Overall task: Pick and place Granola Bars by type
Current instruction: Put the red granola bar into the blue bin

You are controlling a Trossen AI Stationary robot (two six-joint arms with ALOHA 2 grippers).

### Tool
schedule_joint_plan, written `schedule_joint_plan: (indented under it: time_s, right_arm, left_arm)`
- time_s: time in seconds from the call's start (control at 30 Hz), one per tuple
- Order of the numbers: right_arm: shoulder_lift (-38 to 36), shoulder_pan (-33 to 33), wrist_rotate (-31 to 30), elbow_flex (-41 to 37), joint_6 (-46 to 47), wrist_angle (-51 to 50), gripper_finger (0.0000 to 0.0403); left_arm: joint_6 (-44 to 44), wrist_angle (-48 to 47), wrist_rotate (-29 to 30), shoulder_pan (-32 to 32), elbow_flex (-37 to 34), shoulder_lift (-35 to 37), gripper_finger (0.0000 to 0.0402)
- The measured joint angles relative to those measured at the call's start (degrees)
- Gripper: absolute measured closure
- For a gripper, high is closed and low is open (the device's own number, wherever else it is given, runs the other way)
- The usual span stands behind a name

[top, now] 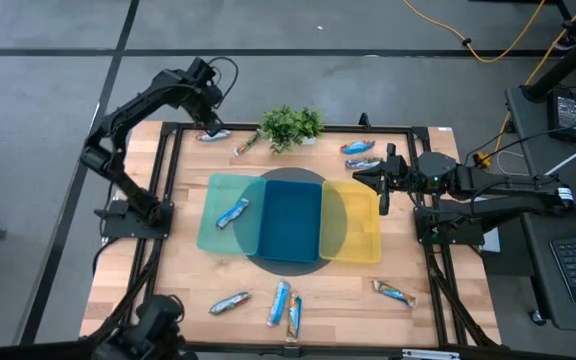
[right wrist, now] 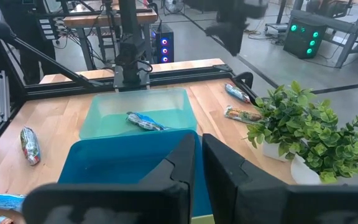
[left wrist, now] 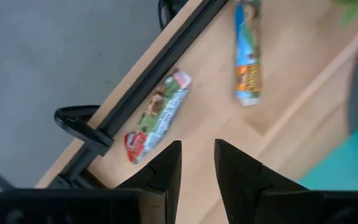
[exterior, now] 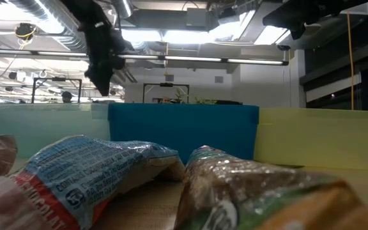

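Observation:
Several foil-wrapped granola bars lie flat on the wooden table. Two are near the far edge (top: pixel 213 135) (top: pixel 246 145), two right of the plant (top: pixel 358 148) (top: pixel 361 162), several along the near edge (top: pixel 230 302) (top: pixel 279 303) (top: pixel 395 293). One bar (top: pixel 233 212) lies in the green tray (top: pixel 211 232). My left gripper (top: pixel 208 125) hovers above the far-left bar (left wrist: pixel 157 115), its fingers narrowly open and empty. My right gripper (top: pixel 382 186) waits shut above the yellow tray's right rim (top: pixel 376 235).
The green, blue (top: pixel 290 218) and yellow trays stand side by side on a dark round mat in mid-table. A small potted plant (top: pixel 290 125) stands at the far edge between the bar pairs. A black frame rail (left wrist: pixel 135 99) runs close beside the far-left bar.

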State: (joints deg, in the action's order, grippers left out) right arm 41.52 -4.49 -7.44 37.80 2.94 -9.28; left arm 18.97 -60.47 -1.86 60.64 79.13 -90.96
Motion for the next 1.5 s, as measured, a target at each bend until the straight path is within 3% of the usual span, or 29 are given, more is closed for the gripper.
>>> schedule_joint_plan:
  time_s: [0.2,0.73,1.5]
  right_arm:
    - [0.0,0.0,0.0,0.0,1.3,0.0,0.0368]
    - [0.0,0.0,0.0,0.0,1.5,0.0,0.0368]
    - [0.0,0.0,0.0,0.0,1.5,-0.1,0.0368]
  left_arm:
    - [1.6,1.5,0.8,0.0,0.0,-4.4,0.0300]
    - [4.4,5.1,3.9,0.1,0.0,-11.5,0.0216]
    - [5.8,9.9,5.8,0.1,0.0,-22.2,0.0214]
